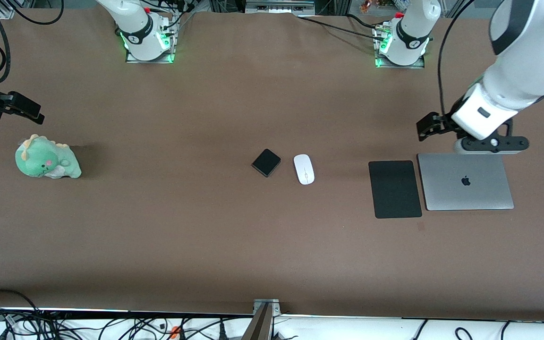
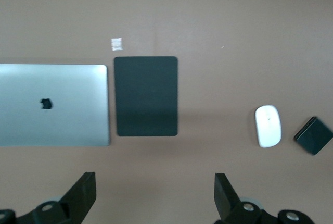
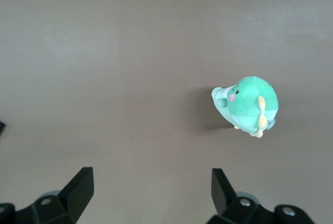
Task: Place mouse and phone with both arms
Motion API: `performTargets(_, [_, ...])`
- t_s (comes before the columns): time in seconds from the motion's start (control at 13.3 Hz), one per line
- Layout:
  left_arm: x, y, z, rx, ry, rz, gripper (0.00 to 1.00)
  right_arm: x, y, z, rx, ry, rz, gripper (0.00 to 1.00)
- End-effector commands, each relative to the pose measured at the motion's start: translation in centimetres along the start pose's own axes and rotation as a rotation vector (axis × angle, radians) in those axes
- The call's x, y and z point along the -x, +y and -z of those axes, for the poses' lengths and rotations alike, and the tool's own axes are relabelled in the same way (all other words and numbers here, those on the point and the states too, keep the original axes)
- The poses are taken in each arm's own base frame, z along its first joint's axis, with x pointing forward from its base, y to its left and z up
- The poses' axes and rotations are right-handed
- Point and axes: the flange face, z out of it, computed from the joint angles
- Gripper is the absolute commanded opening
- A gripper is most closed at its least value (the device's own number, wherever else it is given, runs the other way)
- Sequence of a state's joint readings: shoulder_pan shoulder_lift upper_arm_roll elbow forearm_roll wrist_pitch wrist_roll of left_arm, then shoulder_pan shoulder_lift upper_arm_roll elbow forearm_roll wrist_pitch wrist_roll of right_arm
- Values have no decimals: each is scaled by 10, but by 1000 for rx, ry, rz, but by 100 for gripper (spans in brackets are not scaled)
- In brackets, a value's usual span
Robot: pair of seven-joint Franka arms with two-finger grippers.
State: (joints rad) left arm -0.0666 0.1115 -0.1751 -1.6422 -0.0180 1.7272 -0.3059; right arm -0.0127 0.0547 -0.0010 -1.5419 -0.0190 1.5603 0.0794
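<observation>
The white oval mouse [image 1: 303,169] lies at the table's middle, with the small black phone [image 1: 266,162] close beside it toward the right arm's end. Both also show in the left wrist view, the mouse [image 2: 268,125] and the phone [image 2: 313,135]. My left gripper [image 1: 427,127] is open and empty, up over bare table by the laptop's edge nearest the robot bases; its fingertips [image 2: 83,187] stand wide apart. My right gripper [image 1: 19,109] is open and empty, up over the right arm's end of the table near the plush toy, with its fingertips [image 3: 80,185] wide apart.
A large thin black mouse pad [image 1: 395,189] lies beside a closed silver laptop [image 1: 465,182] at the left arm's end; both show in the left wrist view, pad [image 2: 146,96] and laptop [image 2: 52,104]. A green plush dinosaur [image 1: 46,163] sits at the right arm's end, also in the right wrist view [image 3: 247,104].
</observation>
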Motion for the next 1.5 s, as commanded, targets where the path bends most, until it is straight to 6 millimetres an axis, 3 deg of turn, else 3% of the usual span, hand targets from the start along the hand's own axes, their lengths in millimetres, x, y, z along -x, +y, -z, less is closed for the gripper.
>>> performTargets(0.0, [-4, 40, -23, 19, -2, 27, 100, 0, -8, -11, -33, -35, -1, 100])
performTargets(0.23, [-8, 74, -58, 29, -20, 30, 100, -3, -12, -29, -56, -60, -24, 100])
performTargets(0.6, [-6, 149, -131, 51, -35, 142, 100, -7, -15, -47, -66, -77, -35, 100])
performTargets(0.9, [3, 199, -195, 60, -45, 265, 100, -15, -38, -65, -62, -94, -50, 100])
performTargets(1.13, [17, 229, -231, 60, -57, 284, 100, -20, -59, -82, -54, -111, -64, 100])
performTargets(1.43, [34, 255, -281, 47, -82, 259, 100, -25, -85, -104, -48, -114, -64, 100])
